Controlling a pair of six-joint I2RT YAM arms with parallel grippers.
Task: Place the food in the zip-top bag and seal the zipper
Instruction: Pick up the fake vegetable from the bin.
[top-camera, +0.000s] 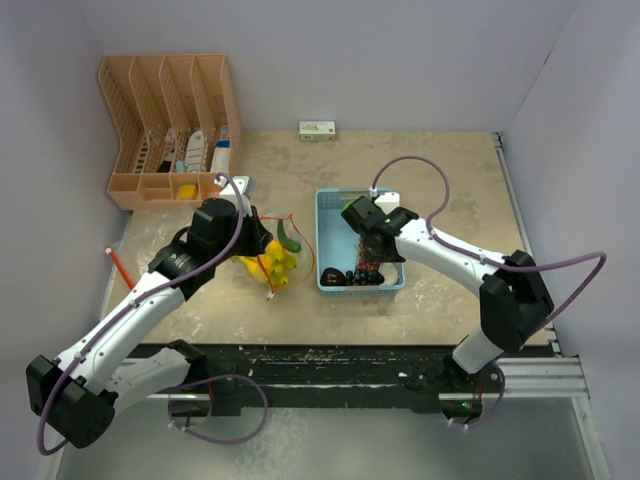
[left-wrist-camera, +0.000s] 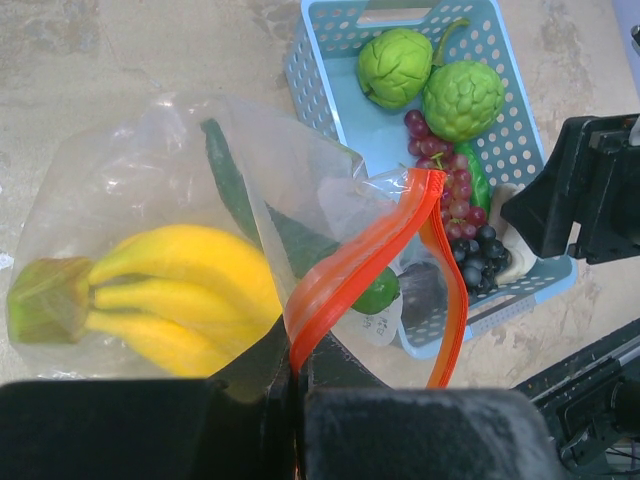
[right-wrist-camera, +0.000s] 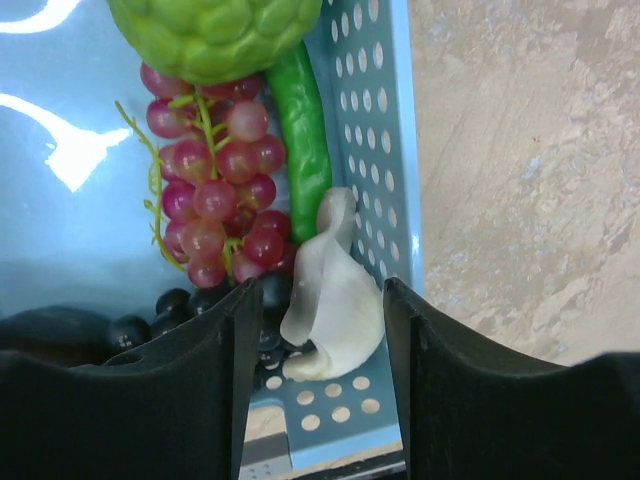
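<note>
My left gripper (left-wrist-camera: 297, 365) is shut on the orange zipper rim of the clear zip-top bag (left-wrist-camera: 130, 180) and holds its mouth open toward the basket. In the bag lie a yellow banana bunch (left-wrist-camera: 185, 295) and a long green cucumber (left-wrist-camera: 235, 190). The light-blue basket (left-wrist-camera: 325, 75) holds two bumpy green fruits (left-wrist-camera: 395, 65), red grapes (right-wrist-camera: 215, 190), dark grapes (right-wrist-camera: 170, 305), a green pod (right-wrist-camera: 300, 130) and a white piece (right-wrist-camera: 335, 300). My right gripper (right-wrist-camera: 318, 300) is open, low in the basket's near corner, its fingers on either side of the white piece.
An orange file rack (top-camera: 170, 130) stands at the back left. A small white box (top-camera: 317, 130) lies at the back wall. A red pen (top-camera: 120, 265) lies at the left table edge. Grey walls close in the left, back and right sides.
</note>
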